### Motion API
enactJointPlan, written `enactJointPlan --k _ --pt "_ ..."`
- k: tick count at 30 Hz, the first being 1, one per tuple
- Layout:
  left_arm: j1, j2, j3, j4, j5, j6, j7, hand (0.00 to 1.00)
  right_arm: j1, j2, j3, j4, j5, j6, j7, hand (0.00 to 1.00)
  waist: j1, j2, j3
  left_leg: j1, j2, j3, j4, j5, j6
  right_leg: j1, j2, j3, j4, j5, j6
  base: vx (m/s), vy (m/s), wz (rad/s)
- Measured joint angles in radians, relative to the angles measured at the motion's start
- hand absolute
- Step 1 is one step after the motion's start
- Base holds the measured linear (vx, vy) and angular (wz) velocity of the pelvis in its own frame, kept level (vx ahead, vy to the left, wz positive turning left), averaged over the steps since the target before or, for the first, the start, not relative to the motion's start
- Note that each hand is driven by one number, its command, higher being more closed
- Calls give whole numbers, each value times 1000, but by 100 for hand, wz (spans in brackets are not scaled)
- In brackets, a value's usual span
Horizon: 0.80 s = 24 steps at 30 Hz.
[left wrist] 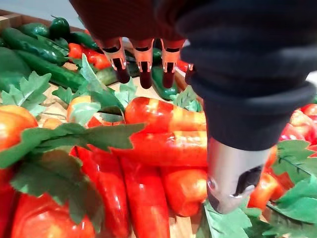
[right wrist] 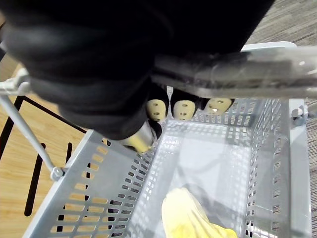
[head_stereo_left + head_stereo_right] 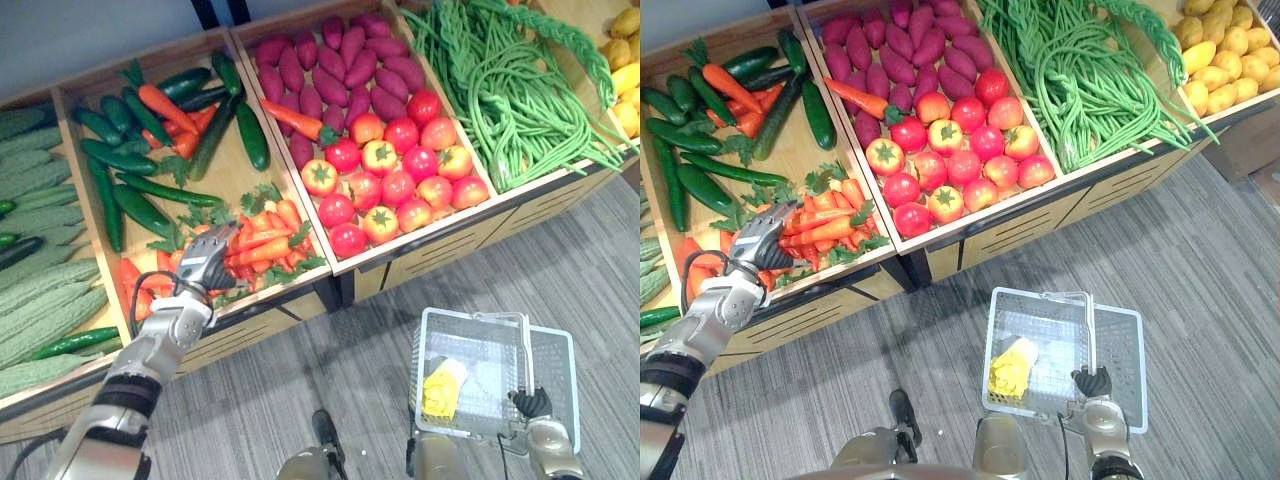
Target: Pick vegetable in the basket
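Closest in, low above the grey floor (image 3: 300, 390), hangs a pale perforated basket (image 2: 99, 188). The right hand (image 3: 1092, 382) carries it, its fingers (image 2: 183, 106) curled tight round the clear handle (image 2: 237, 74). Inside, against the wall on the robot's left, lies one yellow vegetable (image 3: 443, 388). The basket is just off the front edge of the wooden stand (image 3: 440, 245), before the compartment of tomatoes (image 3: 400, 165).

Further to the left, the left hand (image 3: 205, 262) is over the front edge of the next compartment, above a heap of carrots (image 3: 265, 240) with green leafy tops. Its fingers (image 1: 142, 62) are stretched out and well apart from the thumb, holding nothing; whether they touch the carrots I cannot tell. Cucumbers (image 3: 135, 160) lie behind the carrots toward the back edge. Long beans (image 3: 500, 90) lie in the compartment to the right of the tomatoes.
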Motion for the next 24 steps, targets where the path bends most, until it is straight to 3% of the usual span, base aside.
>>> enactJointPlan --k 8,9,16,24 --pt "-75 0 -29 54 0 24 17 0 -33 0 6 -5 0 0 -3 100 -19 1 28 -25 1 12 3 0 0 -33 0 1 4 16 -7 -3 -6 -3" --pt "-90 -3 -31 73 0 25 18 100 -40 0 8 -8 0 0 -3 100 -20 1 33 -32 2 16 4 0 0 -42 1 1 4 24 -8 -10 -2 -5" --pt "-158 -8 -22 111 0 52 90 100 -66 -2 35 -21 0 0 -15 100 -19 1 62 -59 3 17 16 0 0 -68 -1 2 7 32 -6 -4 -3 -2" --pt "-190 -10 0 144 0 73 92 100 -66 -5 45 -37 0 -2 -24 100 -24 -1 73 -59 1 21 20 0 0 -78 -3 10 23 34 -3 -2 -3 -2"
